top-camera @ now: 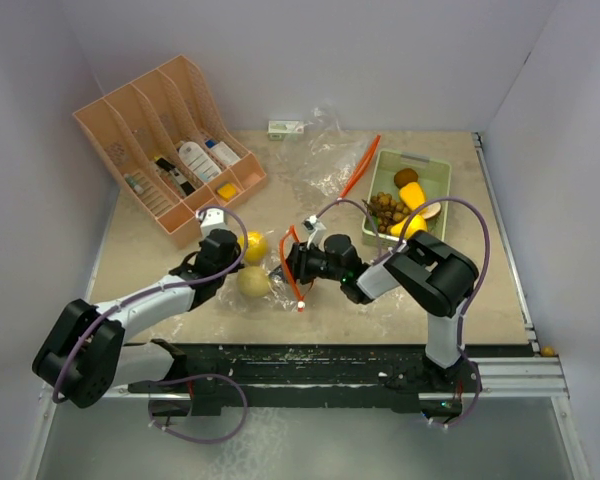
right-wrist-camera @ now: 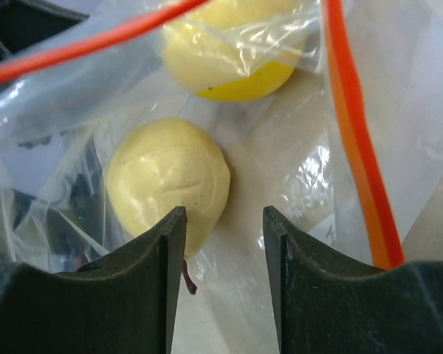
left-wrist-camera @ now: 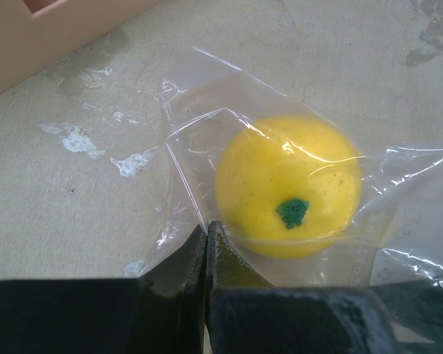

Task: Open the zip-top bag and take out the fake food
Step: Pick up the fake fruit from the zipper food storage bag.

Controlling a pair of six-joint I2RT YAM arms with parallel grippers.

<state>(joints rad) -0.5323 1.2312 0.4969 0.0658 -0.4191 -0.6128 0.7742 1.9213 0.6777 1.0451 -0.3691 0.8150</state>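
The clear zip-top bag (top-camera: 276, 272) lies mid-table with its orange zip (right-wrist-camera: 354, 140) spread apart. Two pieces of fake food are inside: a glossy yellow lemon (left-wrist-camera: 288, 184) with a green stem mark and a pale yellow pear (right-wrist-camera: 168, 181) with a brown stalk. My left gripper (left-wrist-camera: 207, 230) is shut on a fold of the bag's plastic just beside the lemon. My right gripper (right-wrist-camera: 223, 221) is open at the bag's mouth between the two zip strips. Its left finger (right-wrist-camera: 170, 243) is against the pear, and only bag film lies between the jaws.
A green bin (top-camera: 435, 172) at the back right holds more toy food. A second crumpled clear bag (top-camera: 325, 148) with an orange strip lies behind. An orange rack (top-camera: 150, 130) with bottles stands at the back left. A small white box (top-camera: 285, 128) is by the back wall.
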